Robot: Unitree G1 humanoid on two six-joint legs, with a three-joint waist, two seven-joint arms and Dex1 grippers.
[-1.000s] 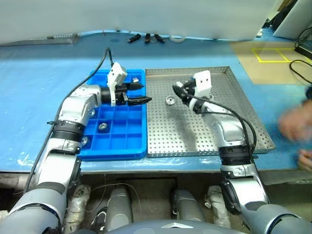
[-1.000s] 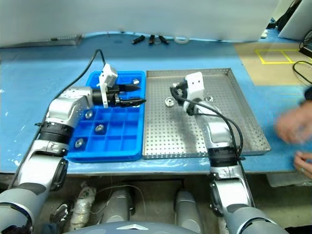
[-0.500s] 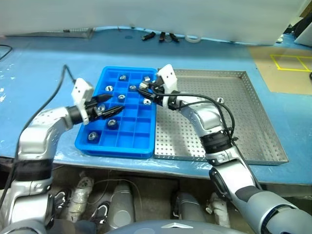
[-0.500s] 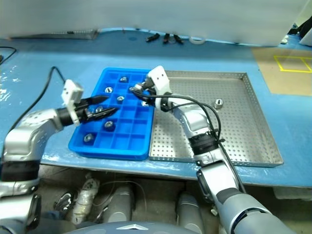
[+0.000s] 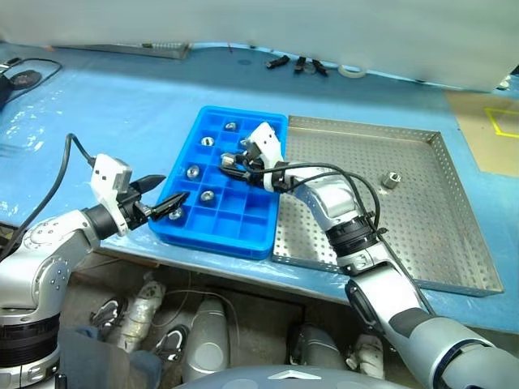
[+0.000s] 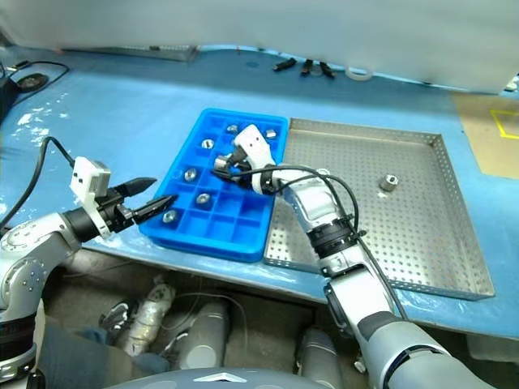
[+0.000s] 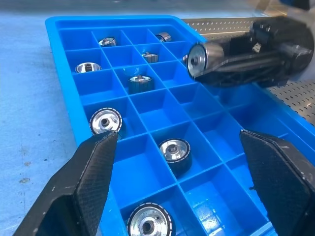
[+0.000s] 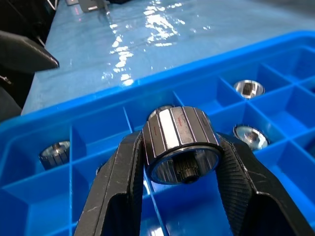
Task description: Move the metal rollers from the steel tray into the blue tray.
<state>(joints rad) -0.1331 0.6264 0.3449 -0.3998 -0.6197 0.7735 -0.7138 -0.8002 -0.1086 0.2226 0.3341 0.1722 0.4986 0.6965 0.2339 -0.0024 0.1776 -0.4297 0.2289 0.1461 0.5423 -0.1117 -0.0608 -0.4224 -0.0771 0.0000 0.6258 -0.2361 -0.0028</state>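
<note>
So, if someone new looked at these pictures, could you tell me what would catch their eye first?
Most likely the right gripper, shut on a metal roller and held over the middle of the blue tray, where several compartments already hold rollers. Next, the left gripper, open and empty at the tray's near left corner. Then the single roller alone on the steel tray, toward its far right.

Right pincer (image 6: 220, 164) holds a roller (image 6: 217, 164) over blue tray (image 6: 243, 235).

A metal roller (image 8: 181, 142) has been carried by the right gripper (image 5: 228, 162) from the steel tray (image 5: 422, 235) to above the blue tray (image 5: 243, 243), while the left gripper (image 5: 166, 194) was drawn back off it.
</note>
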